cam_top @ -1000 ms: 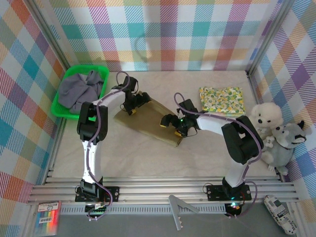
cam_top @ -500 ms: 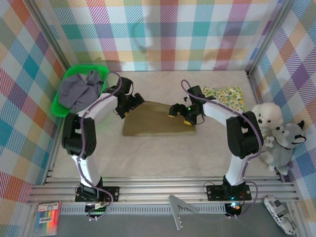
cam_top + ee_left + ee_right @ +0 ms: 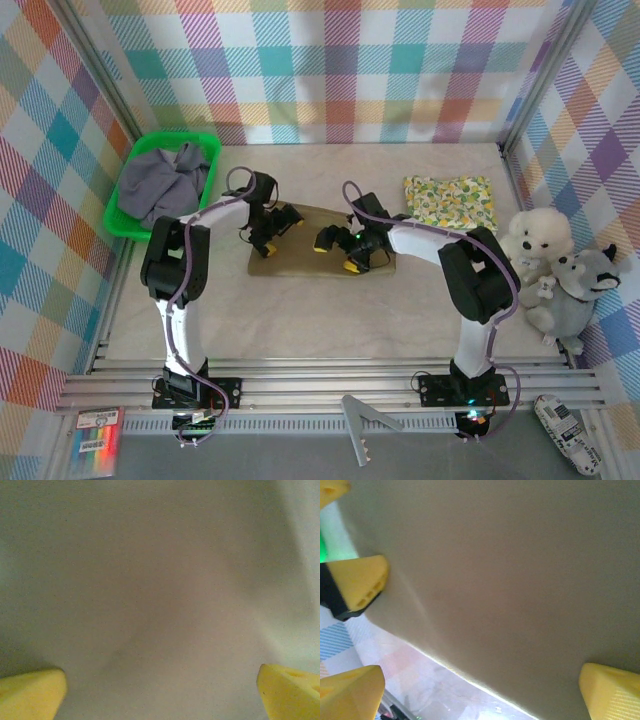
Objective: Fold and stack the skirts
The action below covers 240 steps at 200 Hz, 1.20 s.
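Olive-brown skirt (image 3: 318, 262) at worktop centre | likely soft, light, limp | left end effector (image 3: 275, 231), right end effector (image 3: 335, 256): both released, over it | suggest pinching edges at 9 and 3 o'clock

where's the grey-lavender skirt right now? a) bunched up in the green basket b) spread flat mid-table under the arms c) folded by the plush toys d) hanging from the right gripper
a: the grey-lavender skirt lies crumpled inside the green basket at the far left, while the cloth under the arms is the olive-brown skirt.
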Available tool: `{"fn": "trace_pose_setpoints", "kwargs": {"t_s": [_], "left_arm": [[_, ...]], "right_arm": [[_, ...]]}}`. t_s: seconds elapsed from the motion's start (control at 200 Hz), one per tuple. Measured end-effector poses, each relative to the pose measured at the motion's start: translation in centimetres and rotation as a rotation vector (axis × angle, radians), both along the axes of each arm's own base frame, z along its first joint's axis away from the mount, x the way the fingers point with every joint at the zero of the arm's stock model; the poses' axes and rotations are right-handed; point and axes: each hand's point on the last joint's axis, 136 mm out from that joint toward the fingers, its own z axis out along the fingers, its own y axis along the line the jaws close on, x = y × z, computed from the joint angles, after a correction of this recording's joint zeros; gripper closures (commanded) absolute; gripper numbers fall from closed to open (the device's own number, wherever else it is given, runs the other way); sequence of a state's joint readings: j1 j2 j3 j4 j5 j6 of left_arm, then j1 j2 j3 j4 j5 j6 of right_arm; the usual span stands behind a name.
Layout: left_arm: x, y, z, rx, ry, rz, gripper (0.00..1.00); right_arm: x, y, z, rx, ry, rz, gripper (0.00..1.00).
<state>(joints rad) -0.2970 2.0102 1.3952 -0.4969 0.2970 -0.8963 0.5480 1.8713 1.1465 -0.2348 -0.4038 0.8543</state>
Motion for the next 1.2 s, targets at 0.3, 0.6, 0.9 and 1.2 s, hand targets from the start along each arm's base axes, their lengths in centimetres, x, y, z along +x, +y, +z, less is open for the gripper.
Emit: {"fn": "trace_pose_setpoints", "kwargs": {"t_s": [0.3,0.6,0.9,1.2], "left_arm": [[0.6,0.0,0.1,-0.013,-0.039,0.004,0.00],[0.4,-0.4,0.8,0.010,-0.046,-0.049,0.00],[1.5,-3.6,6.2,0.076,-0.149,-0.208,0.46],[4.4,-11.0,7.4,-0.001,-0.219,-0.335,0.89]], "right_arm": [[-0.2,-5.9,-0.7,-0.058,0.010,-0.117,0.01],[-1.2,-12.6,1.0,-0.234,-0.105,-0.246,0.01],[-1.7,-18.9,4.3,-0.485,-0.285,-0.365,0.01],[-2.3,-19.1,3.5,-0.356,-0.334,-0.396,0.01]]}}
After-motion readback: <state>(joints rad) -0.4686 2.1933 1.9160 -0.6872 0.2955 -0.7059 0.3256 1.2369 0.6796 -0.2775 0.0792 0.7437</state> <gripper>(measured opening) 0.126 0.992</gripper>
